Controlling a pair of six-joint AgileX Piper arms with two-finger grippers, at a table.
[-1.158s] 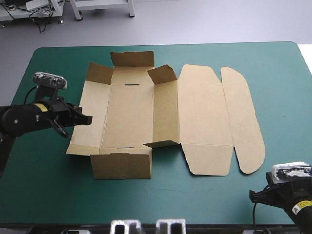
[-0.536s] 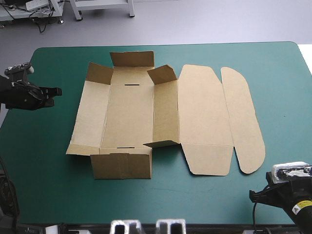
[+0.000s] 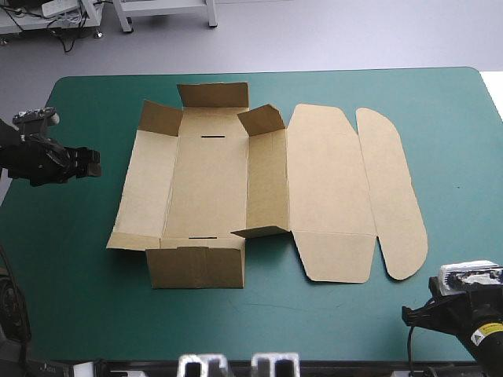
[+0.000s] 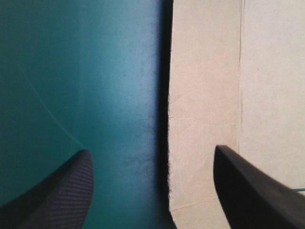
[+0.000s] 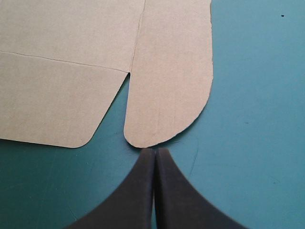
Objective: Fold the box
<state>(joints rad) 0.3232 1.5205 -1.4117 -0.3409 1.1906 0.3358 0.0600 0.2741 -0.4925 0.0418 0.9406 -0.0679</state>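
The brown box (image 3: 236,188) lies mid-table as a cut sheet. Its end flaps and the wall beside the lid are raised, its left wall lies almost flat, and the lid (image 3: 326,188) with its rounded flap (image 3: 389,196) lies flat to the right. My left gripper (image 3: 91,163) hovers by the table's left edge, apart from the box. In the left wrist view it is open (image 4: 151,151), with the edge of the box's left wall (image 4: 202,109) ahead between the fingers. My right gripper (image 3: 410,316) sits at the front right corner, shut (image 5: 155,151), its tip just short of the rounded flap (image 5: 171,86).
A strip of teal-green cover (image 3: 106,133) separates the left gripper from the box. The table's left edge (image 3: 31,133) is close behind that gripper. The front edge runs just behind the right gripper.
The left gripper drew back from the box's left wall to the table's left edge, then opened. The right arm and the box have not moved.
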